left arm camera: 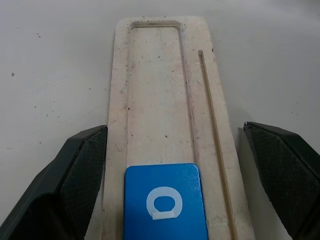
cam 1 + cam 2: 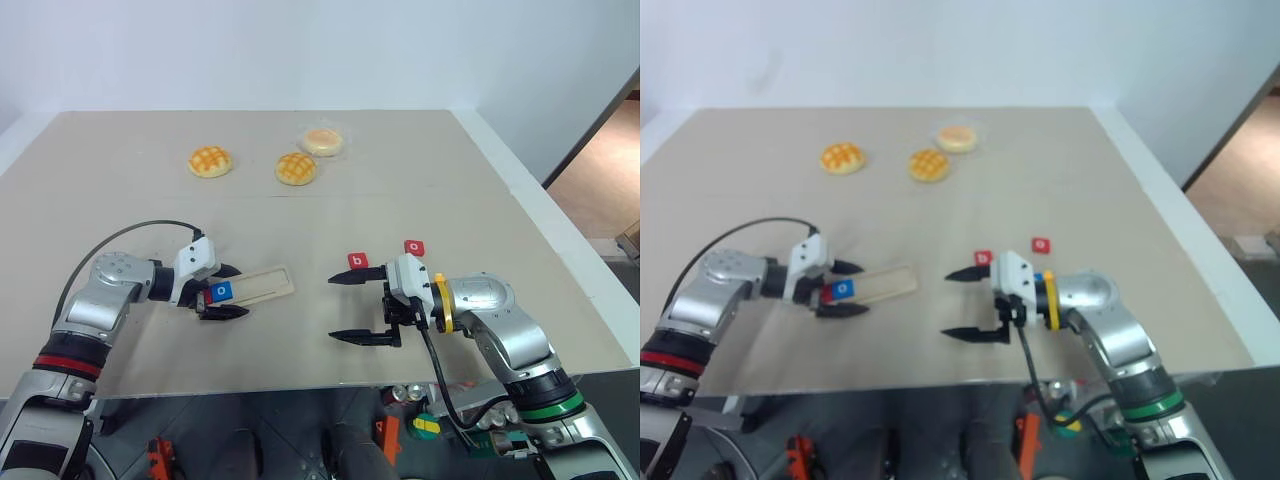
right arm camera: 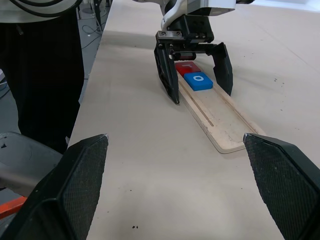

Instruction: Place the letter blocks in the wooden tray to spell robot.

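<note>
tray: the long pale wooden tray lies on the beige table, its near end between the fingers of my left gripper, its far end pointing toward my right gripper.
placed so far: a red square tile sits at the tray's end deep between my left jaws, its letter too small to read; a blue square tile with a white o lies touching it in the groove, next along toward my fingertips.
still loose: a red square b tile just beyond my right gripper's upper finger, and a red square o tile a little further off beside it.
fifth tile: something blue shows behind my right gripper in the right eye view; I cannot tell what it is.
left jaws: spread, straddling the tray's sides, gripping neither tile.
right jaws: wide apart, empty, hovering over bare table.
progress: I judge two of five letters seated, three slots free.
remaining: b, o and t to go in, in that order.
not mine to move: three round golden buns at the far side, well apart from both grippers.
</note>
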